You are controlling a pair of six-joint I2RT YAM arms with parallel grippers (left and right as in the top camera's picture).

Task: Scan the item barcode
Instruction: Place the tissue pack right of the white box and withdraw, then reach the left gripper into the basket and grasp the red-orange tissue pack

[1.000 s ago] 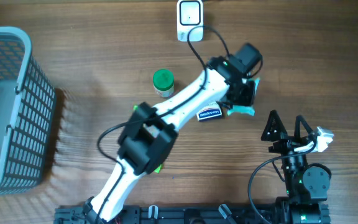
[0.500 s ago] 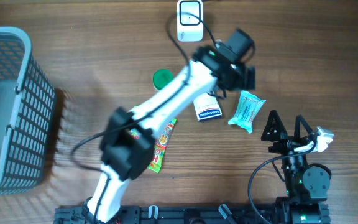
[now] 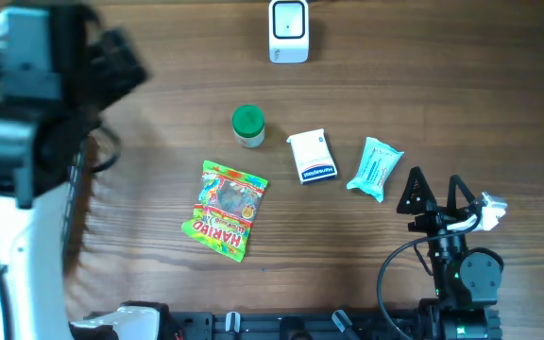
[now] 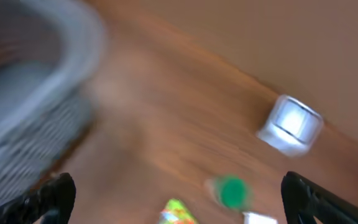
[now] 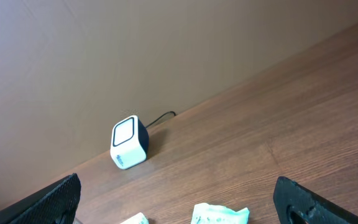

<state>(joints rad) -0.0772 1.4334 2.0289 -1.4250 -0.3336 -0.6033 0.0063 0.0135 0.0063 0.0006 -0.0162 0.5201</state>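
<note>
Left pincer [image 4: 179, 202] is hanging released and empty, showing blurred, with the basket [image 4: 48, 87] at its left; any hasty move is risking clipping that rim.

**Camera Placement: Three Views**

Overhead: fixed high, facing straight down on the desk [image 3: 159, 123]. Left wrist: raised, angled down across the desk, heavily blurred, with the basket [image 4: 36, 81] near and the scanner [image 4: 289, 124] farther off. Right wrist: low, facing along the desk toward the back wall [image 5: 104, 50]. All three views share the scanner.
</note>
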